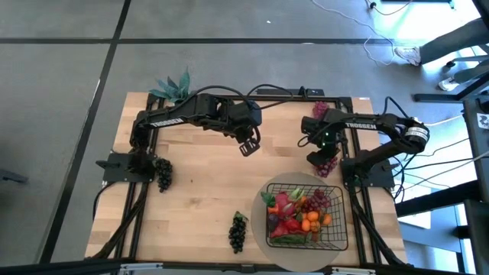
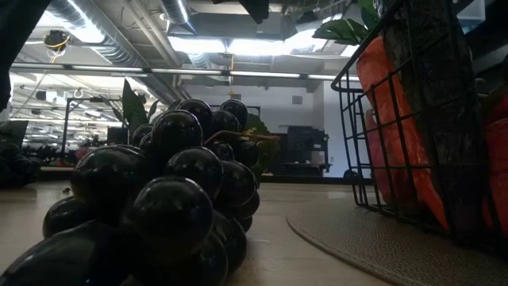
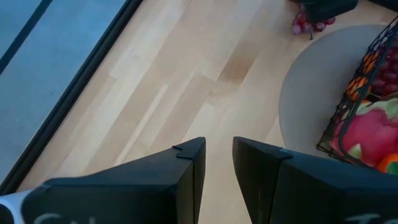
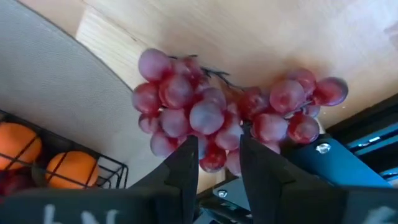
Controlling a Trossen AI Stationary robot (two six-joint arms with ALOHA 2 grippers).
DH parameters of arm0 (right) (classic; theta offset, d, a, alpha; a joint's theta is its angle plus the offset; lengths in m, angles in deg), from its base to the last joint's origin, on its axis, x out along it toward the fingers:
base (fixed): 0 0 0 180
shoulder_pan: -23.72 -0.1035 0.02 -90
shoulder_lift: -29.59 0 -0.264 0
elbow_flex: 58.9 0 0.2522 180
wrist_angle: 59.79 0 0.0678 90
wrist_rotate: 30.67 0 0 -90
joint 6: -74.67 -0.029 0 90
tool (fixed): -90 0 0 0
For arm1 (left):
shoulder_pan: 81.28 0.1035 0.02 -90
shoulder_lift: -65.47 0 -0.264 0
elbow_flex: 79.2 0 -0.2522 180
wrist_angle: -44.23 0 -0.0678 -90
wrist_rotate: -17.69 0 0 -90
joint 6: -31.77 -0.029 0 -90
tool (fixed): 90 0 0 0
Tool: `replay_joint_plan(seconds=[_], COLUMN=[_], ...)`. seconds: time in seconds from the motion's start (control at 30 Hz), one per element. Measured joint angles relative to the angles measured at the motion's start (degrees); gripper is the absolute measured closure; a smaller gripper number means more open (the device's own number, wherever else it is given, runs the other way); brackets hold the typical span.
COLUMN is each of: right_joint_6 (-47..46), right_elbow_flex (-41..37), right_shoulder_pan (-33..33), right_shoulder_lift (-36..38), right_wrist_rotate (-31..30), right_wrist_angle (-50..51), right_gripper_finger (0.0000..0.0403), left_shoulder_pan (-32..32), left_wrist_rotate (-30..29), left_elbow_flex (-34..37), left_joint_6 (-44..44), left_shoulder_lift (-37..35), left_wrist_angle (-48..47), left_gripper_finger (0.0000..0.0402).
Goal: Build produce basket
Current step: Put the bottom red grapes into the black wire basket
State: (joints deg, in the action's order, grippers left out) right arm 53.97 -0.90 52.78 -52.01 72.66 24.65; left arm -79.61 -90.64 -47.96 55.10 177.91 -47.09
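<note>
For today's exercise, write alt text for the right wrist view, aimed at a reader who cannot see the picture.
The right gripper has its two dark fingers parted above a bunch of red grapes on the light wooden table. To one side lies the edge of a round beige mat, and on it a corner of the black wire basket with two orange tangerines inside.

Red grapes (image 4: 230, 118), 2 orange tangerines (image 4: 43, 158) — black wire basket (image 1: 340, 237), beige mat (image 3: 305, 93).
</note>
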Motion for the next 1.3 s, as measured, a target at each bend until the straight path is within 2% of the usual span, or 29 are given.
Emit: replay_joint_plan(seconds=[0.37,0.9,1.03,1.2,1.3], right_joint_6=[0.1,-1.55,-0.82,2.99,4.7], right_elbow_flex=[-0.52,-0.54,-0.54,-0.54,-0.54], right_shoulder_pan=[0.02,0.02,0.02,-0.14,-0.89], right_shoulder_lift=[0.0,0.0,0.0,0.0,0.0], right_wrist_rotate=[-0.09,0.27,0.26,-0.23,-1.44], right_wrist_angle=[-6.11,-4.13,-4.18,-4.22,-4.27], right_gripper_finger=[0.0299,0.0301,0.0327,0.0391,0.0394], left_shoulder_pan=[0.07,0.0,0.0,0.0,0.0], left_wrist_rotate=[-0.01,-0.01,-0.01,-0.03,-0.03], left_elbow_flex=[0.0,0.0,0.0,0.0,0.0], left_joint_6=[-0.04,-0.04,-0.04,-1.24,-1.4], left_shoulder_lift=[0.0,0.0,0.0,0.0,0.0], left_wrist_angle=[0.0,0.0,0.0,0.01,0.0], left_gripper_finger=[0.0332,0.0332,0.0332,0.0332,0.0332])
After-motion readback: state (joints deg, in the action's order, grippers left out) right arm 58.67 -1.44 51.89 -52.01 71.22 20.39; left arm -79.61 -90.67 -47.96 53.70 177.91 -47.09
